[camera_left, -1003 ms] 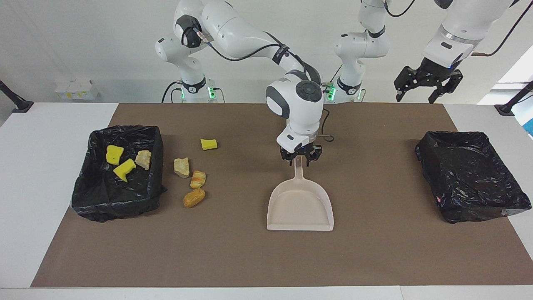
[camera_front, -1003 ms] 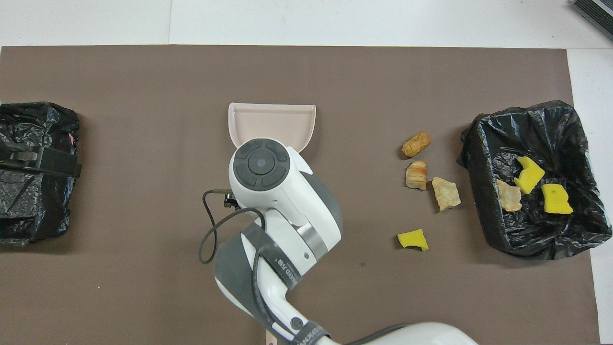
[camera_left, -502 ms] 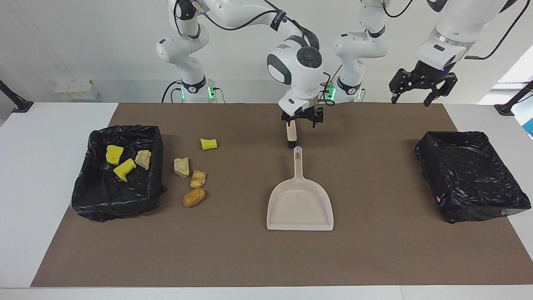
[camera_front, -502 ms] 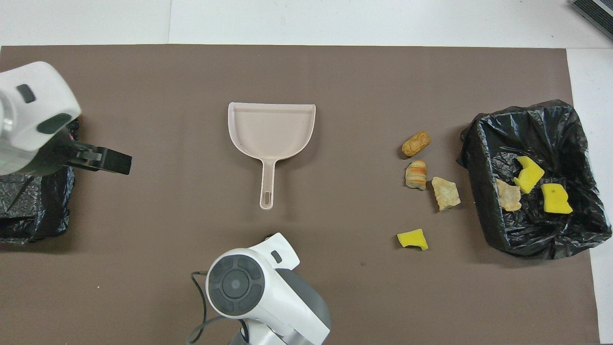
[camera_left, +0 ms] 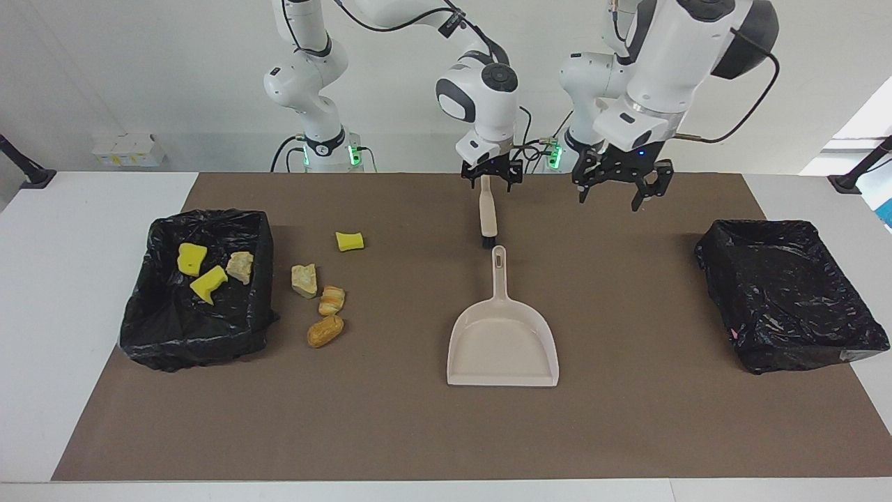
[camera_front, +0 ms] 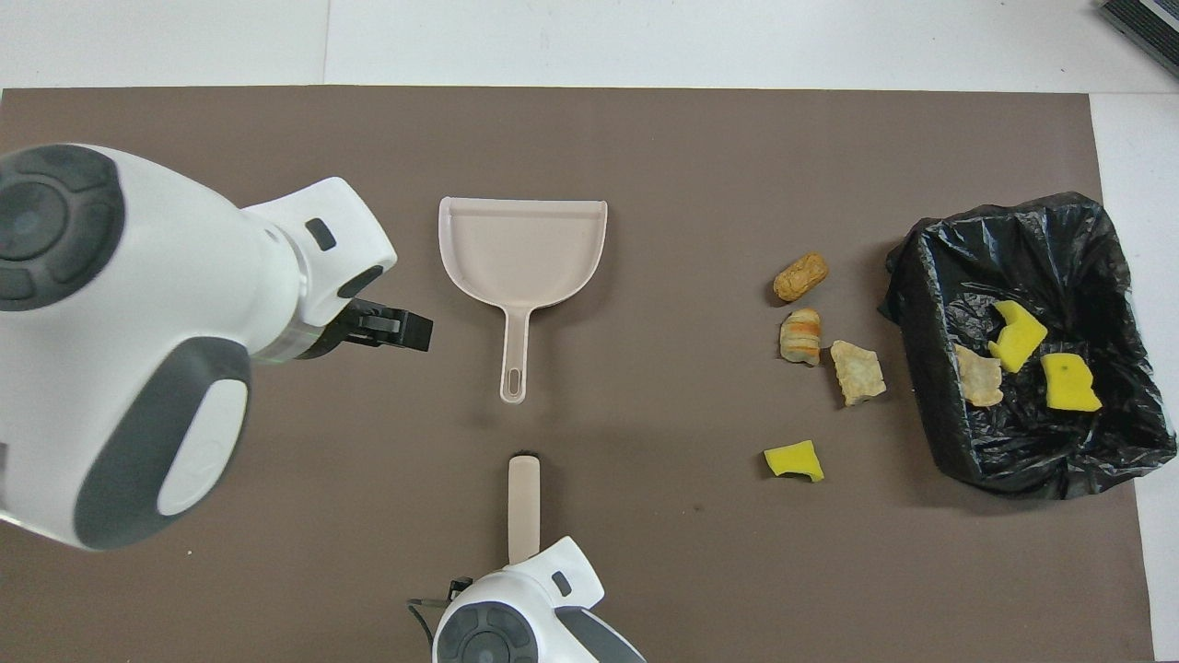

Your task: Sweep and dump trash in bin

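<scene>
The left claw [camera_left: 617, 188], released, is now swung in near the dustpan [camera_left: 503, 345]; the right claw [camera_left: 488, 174] is drawn back onto the brush [camera_left: 488, 219], not yet gripping it; four pieces of trash [camera_left: 325, 331] are left unswept on the desk [camera_left: 627, 432] beside the bin [camera_left: 195, 345].

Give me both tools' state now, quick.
Left tool: open, empty, in the air over the mat.
Right tool: at the brush handle's end; not yet closed on it.
</scene>
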{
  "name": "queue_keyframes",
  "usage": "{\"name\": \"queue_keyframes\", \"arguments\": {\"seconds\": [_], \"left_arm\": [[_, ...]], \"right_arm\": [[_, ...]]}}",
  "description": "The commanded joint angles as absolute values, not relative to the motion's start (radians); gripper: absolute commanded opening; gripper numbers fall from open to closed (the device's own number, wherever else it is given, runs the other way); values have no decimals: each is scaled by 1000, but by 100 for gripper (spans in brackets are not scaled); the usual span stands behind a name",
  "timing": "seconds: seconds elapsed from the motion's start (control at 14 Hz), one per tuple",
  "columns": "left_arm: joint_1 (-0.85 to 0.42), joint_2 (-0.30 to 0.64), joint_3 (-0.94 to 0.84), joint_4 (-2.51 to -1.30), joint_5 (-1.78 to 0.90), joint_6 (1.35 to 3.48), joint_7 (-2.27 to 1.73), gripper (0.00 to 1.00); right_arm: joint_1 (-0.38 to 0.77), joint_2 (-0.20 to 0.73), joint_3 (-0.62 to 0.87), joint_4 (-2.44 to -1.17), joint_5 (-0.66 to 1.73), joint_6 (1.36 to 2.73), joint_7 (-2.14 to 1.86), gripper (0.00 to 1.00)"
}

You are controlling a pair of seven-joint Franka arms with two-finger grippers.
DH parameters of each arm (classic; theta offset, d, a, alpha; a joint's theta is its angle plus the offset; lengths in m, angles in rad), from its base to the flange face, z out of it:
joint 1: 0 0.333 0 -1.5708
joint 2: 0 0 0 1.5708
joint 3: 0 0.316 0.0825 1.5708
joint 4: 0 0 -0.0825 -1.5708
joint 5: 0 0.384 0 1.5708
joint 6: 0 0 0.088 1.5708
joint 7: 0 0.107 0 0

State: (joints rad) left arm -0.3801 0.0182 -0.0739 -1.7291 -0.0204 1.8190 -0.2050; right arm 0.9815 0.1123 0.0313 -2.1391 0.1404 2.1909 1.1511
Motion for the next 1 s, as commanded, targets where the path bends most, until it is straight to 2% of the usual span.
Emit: {"name": "queue_keyframes", "arguments": {"seconds": [0.0, 0.29, 0.36, 0.43, 0.57, 0.65, 0.72, 0.93], "left_arm": [[-474, 101, -57, -1744, -15, 1932, -346, 100], [-551, 218, -57, -1761, -15, 2058, -451, 100], [-551, 224, -57, -1787, -15, 2106, -459, 100], [-554, 232, -58, -1820, -15, 2152, -468, 100], [-571, 233, -57, -1880, -15, 2229, -479, 100], [-571, 230, -57, -1899, -15, 2243, -477, 100], [-565, 229, -57, -1902, -15, 2241, -476, 100], [-549, 235, -57, -1911, -15, 2256, -465, 100]], "right_arm": [[996, 89, 29, -2192, 173, 2230, 1170, 72], [1005, 87, 29, -2198, 175, 2229, 1146, 65], [1005, 87, 29, -2198, 175, 2226, 1132, 57], [1005, 87, 29, -2198, 175, 2220, 1121, 43], [1005, 89, 29, -2198, 175, 2217, 1115, 9], [1005, 90, 29, -2194, 175, 2215, 1106, 0], [1003, 94, 29, -2181, 175, 2203, 1095, 0], [980, 103, 23, -2111, 160, 2050, 1097, 0]]}}
